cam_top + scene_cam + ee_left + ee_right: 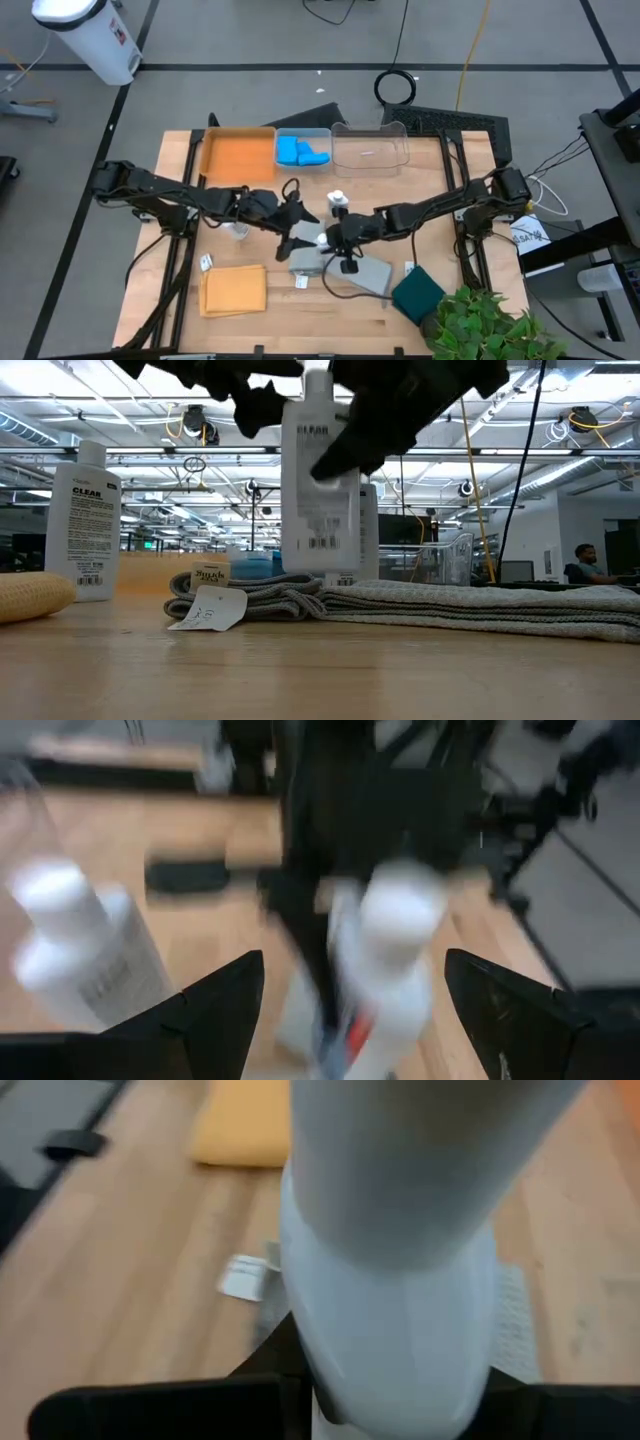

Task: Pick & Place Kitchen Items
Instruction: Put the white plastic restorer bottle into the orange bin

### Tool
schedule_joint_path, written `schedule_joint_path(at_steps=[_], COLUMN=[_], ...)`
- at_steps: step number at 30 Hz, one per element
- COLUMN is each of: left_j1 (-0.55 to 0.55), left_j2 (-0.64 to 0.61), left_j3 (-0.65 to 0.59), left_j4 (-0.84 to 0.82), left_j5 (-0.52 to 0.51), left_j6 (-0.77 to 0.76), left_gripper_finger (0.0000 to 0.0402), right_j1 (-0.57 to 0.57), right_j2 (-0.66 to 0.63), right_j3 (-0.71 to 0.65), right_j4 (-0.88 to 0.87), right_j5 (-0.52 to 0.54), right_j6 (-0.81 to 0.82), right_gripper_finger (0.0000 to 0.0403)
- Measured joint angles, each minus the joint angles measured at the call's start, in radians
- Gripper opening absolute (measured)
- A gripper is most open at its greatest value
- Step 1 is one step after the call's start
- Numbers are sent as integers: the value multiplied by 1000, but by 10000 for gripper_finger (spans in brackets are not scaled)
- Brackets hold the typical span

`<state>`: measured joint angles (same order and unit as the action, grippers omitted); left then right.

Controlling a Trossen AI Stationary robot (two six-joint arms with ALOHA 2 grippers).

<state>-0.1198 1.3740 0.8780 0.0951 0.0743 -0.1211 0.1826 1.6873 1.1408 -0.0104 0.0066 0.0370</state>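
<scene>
Reaching in from three o'clock, the right arm stretches low across the table (150,320) toward its middle, and the right gripper (333,238) has its fingers closed on a white capped bottle (318,480), lifted clear of the grey folded cloth (470,605) lying beneath it. In the right wrist view that bottle fills the space between the fingers. From nine o'clock the left arm extends toward the same spot; the left gripper (298,225) sits just beside the right one, its fingers (215,1010) spread wide with nothing between them, pointing at the held bottle.

A second white bottle (337,202) stands upright at twelve o'clock of the grippers, and a third (238,230) stands under the left arm. At the table's twelve o'clock edge sit three containers in a row: an orange tray (240,155), a clear bin (303,134) holding blue sponges (298,152), and another clear bin (370,150). An orange folded cloth (233,290) lies at seven o'clock, a dark green cloth (418,292) at five o'clock.
</scene>
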Motion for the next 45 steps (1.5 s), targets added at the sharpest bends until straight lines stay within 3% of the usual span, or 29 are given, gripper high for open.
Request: schedule_joint_path(at_steps=[9,21,33,37,45], left_j1=[9,-14,-14,-14,-17], left_j2=[-64,50,80,80,86], left_j3=[-3,-5,-6,-6,-6], left_j4=[-19,132,190,190,190], left_j5=[-1,-6,-23,-23,3], left_j6=[4,11,12,-4,-18], left_gripper_finger=[317,317,316,291,200], right_j1=[0,-6,-6,-7,-7], right_j2=[-4,-5,-5,-5,-5], right_j3=[0,0,0,0,0], right_j4=[-18,-13,-11,-9,-9], right_j5=[-7,-7,-7,-7,-8], right_j6=[3,4,1,0,0], right_gripper_finger=[66,67,65,66,65])
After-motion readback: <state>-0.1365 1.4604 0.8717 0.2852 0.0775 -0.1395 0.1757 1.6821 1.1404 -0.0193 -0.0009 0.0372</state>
